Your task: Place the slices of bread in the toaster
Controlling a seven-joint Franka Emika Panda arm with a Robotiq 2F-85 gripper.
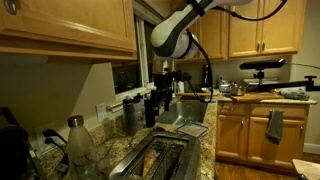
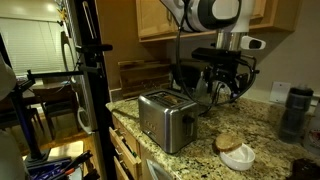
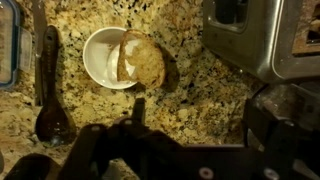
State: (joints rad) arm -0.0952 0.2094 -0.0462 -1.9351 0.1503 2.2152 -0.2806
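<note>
A tan slice of bread [image 3: 142, 62] leans in a small white bowl [image 3: 98, 60] on the granite counter; it also shows in an exterior view [image 2: 230, 143]. The silver toaster [image 2: 165, 118] stands on the counter beside the bowl. Its corner is at the top right of the wrist view [image 3: 262, 38]. In an exterior view [image 1: 153, 157] something tan shows in a slot, but I cannot tell what it is. My gripper [image 3: 200, 115] is open and empty. It hangs above the bare counter between bowl and toaster, and shows in both exterior views [image 1: 160, 102] [image 2: 226, 88].
A dark spoon [image 3: 48, 92] lies left of the bowl, and a glass container [image 3: 5, 45] sits at the frame's left edge. A dark tumbler [image 2: 293, 110] stands beyond the bowl. A bottle [image 1: 78, 142] stands near the toaster. A black stand [image 2: 90, 80] rises by the counter's edge.
</note>
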